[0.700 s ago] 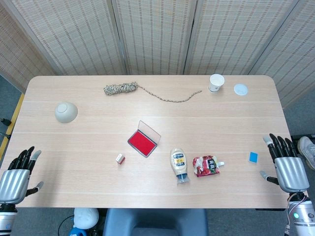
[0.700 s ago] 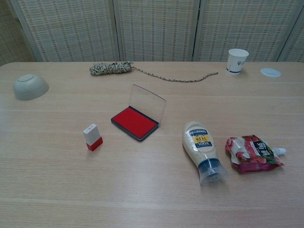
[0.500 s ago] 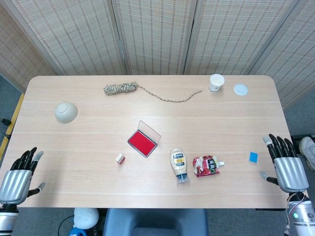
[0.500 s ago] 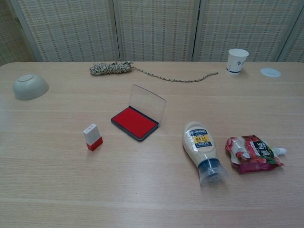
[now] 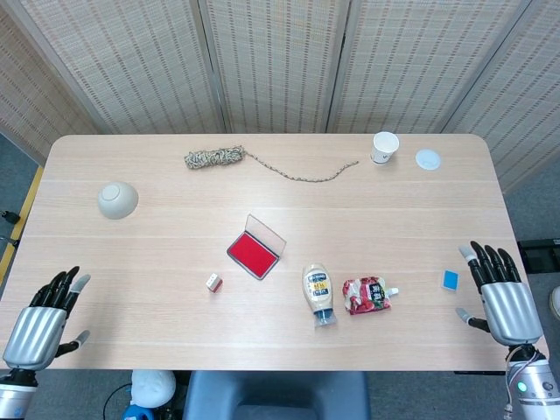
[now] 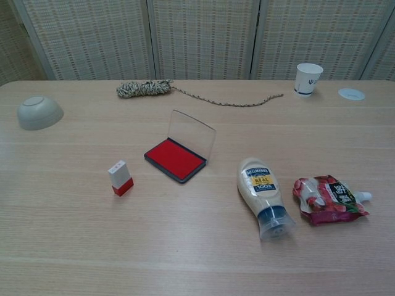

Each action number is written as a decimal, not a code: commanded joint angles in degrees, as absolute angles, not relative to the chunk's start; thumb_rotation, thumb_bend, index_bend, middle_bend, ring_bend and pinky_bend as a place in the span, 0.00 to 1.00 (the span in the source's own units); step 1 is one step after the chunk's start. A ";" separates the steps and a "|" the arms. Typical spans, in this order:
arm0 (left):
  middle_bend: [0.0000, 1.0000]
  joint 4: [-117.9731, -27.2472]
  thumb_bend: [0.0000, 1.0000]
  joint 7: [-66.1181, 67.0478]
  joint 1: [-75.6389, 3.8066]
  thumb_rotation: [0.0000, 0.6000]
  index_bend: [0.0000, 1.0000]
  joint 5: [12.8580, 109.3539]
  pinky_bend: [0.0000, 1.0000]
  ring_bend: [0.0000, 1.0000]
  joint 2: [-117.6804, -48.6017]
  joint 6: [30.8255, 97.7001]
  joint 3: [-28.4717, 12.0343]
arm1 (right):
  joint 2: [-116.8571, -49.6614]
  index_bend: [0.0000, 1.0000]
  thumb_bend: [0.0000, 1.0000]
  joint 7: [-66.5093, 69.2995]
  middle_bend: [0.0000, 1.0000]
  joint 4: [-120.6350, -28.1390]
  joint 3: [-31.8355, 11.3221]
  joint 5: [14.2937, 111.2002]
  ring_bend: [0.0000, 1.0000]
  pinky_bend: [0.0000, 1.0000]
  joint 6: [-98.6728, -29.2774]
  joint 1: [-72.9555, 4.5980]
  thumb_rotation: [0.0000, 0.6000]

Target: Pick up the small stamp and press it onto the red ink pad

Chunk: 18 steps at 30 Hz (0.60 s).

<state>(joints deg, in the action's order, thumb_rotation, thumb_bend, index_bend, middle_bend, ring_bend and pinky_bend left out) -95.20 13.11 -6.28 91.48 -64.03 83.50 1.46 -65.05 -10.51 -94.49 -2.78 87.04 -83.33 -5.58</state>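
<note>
Small stamp (image 6: 120,177) unmoved; left hand (image 5: 37,325) shifted slightly.

A staged lab-like test space — woven folding screens (image 5: 280,61) behind a wooden table (image 5: 131,254) of assorted props.

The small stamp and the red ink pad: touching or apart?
Apart. The chest view shows bare table between the small stamp and the red ink pad.

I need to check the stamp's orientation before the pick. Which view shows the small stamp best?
The chest view: the small stamp appears large and upright, white top over red base, left of the red ink pad. The head view shows the stamp only as a tiny speck from above.
</note>
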 commanded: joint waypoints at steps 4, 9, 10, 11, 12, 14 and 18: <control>0.01 -101.47 0.22 13.40 -11.92 1.00 0.00 93.03 0.21 0.00 -57.12 75.05 1.63 | -65.25 0.00 0.10 -10.64 0.00 -94.40 -2.69 87.22 0.00 0.00 -82.48 -6.12 1.00; 0.26 -103.49 0.22 12.56 -18.17 1.00 0.00 91.82 0.25 0.09 -55.94 67.08 -0.63 | -65.39 0.00 0.10 -10.92 0.00 -94.37 -2.51 87.36 0.00 0.00 -82.30 -6.23 1.00; 0.33 -103.92 0.22 12.44 -19.62 1.00 0.01 91.33 0.29 0.13 -56.08 65.10 -1.10 | -65.40 0.00 0.10 -10.91 0.00 -94.36 -2.46 87.41 0.00 0.00 -82.31 -6.22 1.00; 0.40 -104.21 0.22 12.07 -20.69 1.00 0.02 91.05 0.35 0.18 -56.29 63.76 -1.47 | -65.40 0.00 0.10 -10.89 0.00 -94.37 -2.44 87.37 0.00 0.00 -82.27 -6.22 1.00; 0.43 -104.55 0.22 11.61 -21.72 1.00 0.02 90.64 0.39 0.21 -56.46 62.34 -1.78 | -65.40 0.00 0.10 -10.86 0.00 -94.36 -2.43 87.32 0.00 0.00 -82.20 -6.24 1.00; 0.53 -105.33 0.22 10.80 -24.09 1.00 0.05 89.53 0.51 0.31 -56.74 59.21 -2.61 | -65.36 0.00 0.10 -10.80 0.00 -94.26 -2.34 87.22 0.00 0.00 -81.85 -6.34 1.00; 0.65 -105.93 0.22 11.18 -28.07 1.00 0.11 87.10 0.62 0.44 -57.90 54.56 -4.35 | -65.20 0.00 0.10 -10.53 0.00 -94.02 -2.31 86.89 0.00 0.00 -81.36 -6.50 1.00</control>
